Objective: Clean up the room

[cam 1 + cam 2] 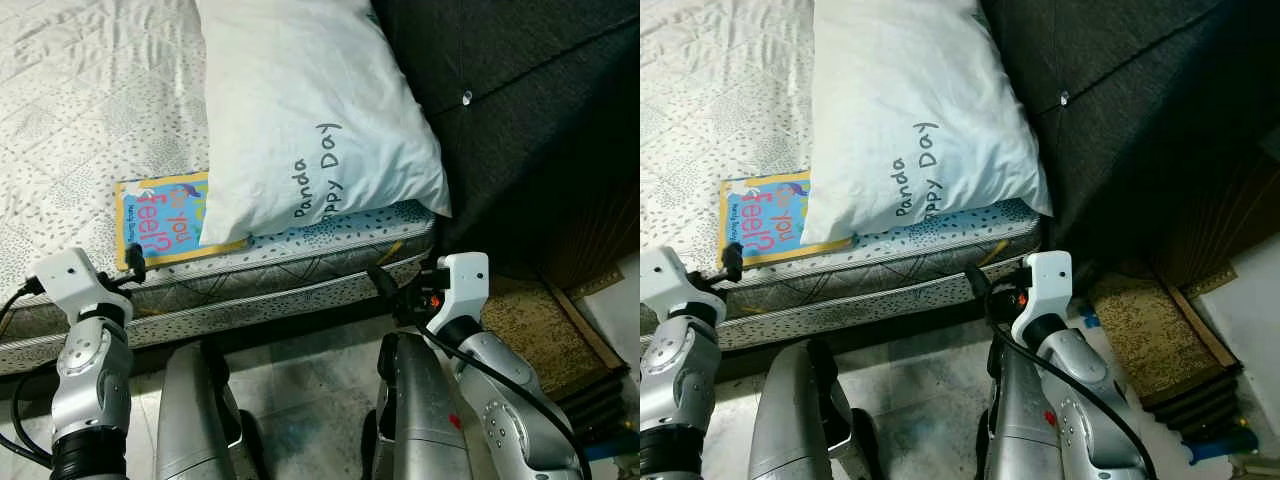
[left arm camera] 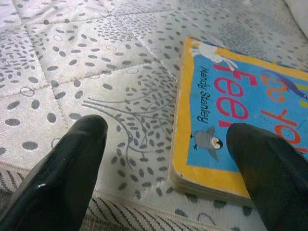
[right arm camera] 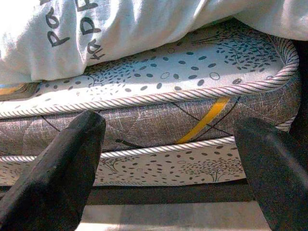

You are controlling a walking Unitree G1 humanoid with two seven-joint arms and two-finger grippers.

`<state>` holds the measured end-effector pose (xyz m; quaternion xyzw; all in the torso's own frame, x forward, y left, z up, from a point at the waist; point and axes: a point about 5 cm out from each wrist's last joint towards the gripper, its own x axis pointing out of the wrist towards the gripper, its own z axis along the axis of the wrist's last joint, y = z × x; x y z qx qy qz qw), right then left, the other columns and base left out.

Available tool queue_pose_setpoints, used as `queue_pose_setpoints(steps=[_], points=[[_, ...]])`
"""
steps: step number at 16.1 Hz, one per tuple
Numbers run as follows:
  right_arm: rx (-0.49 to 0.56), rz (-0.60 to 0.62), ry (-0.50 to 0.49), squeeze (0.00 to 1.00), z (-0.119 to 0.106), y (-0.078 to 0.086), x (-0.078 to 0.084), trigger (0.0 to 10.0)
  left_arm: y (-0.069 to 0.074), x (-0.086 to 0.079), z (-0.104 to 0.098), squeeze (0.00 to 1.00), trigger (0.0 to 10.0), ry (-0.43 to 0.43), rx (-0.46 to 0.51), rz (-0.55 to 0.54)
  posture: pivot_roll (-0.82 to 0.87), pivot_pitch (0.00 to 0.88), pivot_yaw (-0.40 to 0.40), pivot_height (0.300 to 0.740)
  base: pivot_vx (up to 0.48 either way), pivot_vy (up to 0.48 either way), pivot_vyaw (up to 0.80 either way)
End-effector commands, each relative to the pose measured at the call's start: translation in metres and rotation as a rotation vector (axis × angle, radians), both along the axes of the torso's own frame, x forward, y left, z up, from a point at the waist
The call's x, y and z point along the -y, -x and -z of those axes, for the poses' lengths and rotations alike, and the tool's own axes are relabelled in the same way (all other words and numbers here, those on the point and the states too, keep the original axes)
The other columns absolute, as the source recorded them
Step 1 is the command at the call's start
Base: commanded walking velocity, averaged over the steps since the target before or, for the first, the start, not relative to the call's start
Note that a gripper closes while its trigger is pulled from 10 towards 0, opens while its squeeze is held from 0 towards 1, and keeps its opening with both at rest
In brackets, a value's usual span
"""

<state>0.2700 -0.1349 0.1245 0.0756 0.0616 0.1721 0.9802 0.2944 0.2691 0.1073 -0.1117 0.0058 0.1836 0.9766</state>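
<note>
- Left gripper (image 2: pixel 163 159): fingers spread wide, empty, hovering at the mattress (image 1: pixel 90 110) edge; one finger over the near corner of the book (image 1: pixel 165 220), contact unclear.
- Book: flat on the mattress, its 3 o'clock side hidden under the pillow (image 1: pixel 310 110), title cut off.
- Right gripper (image 3: pixel 168 159): wide open, empty, facing the mattress side below the pillow.
- Dark headboard (image 1: pixel 520 120) at 3 o'clock.

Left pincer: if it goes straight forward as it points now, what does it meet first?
Probably the book: the left pincer is open at its near corner on the mattress, though depth is unclear.
</note>
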Motion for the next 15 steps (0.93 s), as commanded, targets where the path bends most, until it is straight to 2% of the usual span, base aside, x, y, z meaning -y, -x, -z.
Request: queue_pose_setpoints(steps=[1, 2, 3, 4, 8, 13, 15], points=[[-0.012, 0.014, 0.001, 0.00, 0.003, 0.001, 0.004, 10.0, 0.003, 0.005, 0.004, 0.00, 10.0, 0.007, -0.007, 0.009, -0.20, 0.264, -0.027, 0.503, 0.000, 0.000, 0.00], [-0.013, 0.014, 0.001, 0.00, 0.003, 0.001, 0.004, 10.0, 0.005, 0.015, 0.005, 0.00, 10.0, 0.020, -0.002, 0.032, -0.20, 0.264, -0.026, 0.503, 0.000, 0.000, 0.00], [-0.013, 0.013, 0.001, 0.00, 0.003, 0.001, 0.004, 10.0, 0.005, 0.018, 0.005, 0.00, 10.0, 0.021, 0.000, 0.036, -0.20, 0.263, -0.026, 0.503, 0.000, 0.000, 0.00], [-0.012, 0.012, 0.000, 0.00, 0.003, 0.000, 0.003, 10.0, 0.007, 0.030, 0.007, 0.00, 10.0, 0.033, 0.007, 0.058, -0.20, 0.263, -0.026, 0.503, 0.000, 0.000, 0.00], [-0.012, 0.013, -0.004, 0.00, 0.004, -0.001, 0.002, 10.0, 0.014, 0.051, 0.005, 0.00, 10.0, 0.050, 0.024, 0.106, -0.20, 0.257, -0.022, 0.503, 0.000, 0.000, 0.00], [-0.010, 0.014, -0.005, 0.00, 0.005, -0.001, 0.001, 10.0, 0.012, 0.067, 0.011, 0.00, 10.0, 0.069, 0.000, 0.150, -0.20, 0.252, -0.018, 0.503, 0.000, 0.000, 0.00], [-0.010, 0.019, -0.002, 0.00, 0.005, 0.000, 0.003, 10.0, 0.009, 0.065, 0.013, 0.00, 10.0, 0.068, -0.007, 0.144, -0.21, 0.251, -0.016, 0.503, 0.000, 0.000, 0.00]])
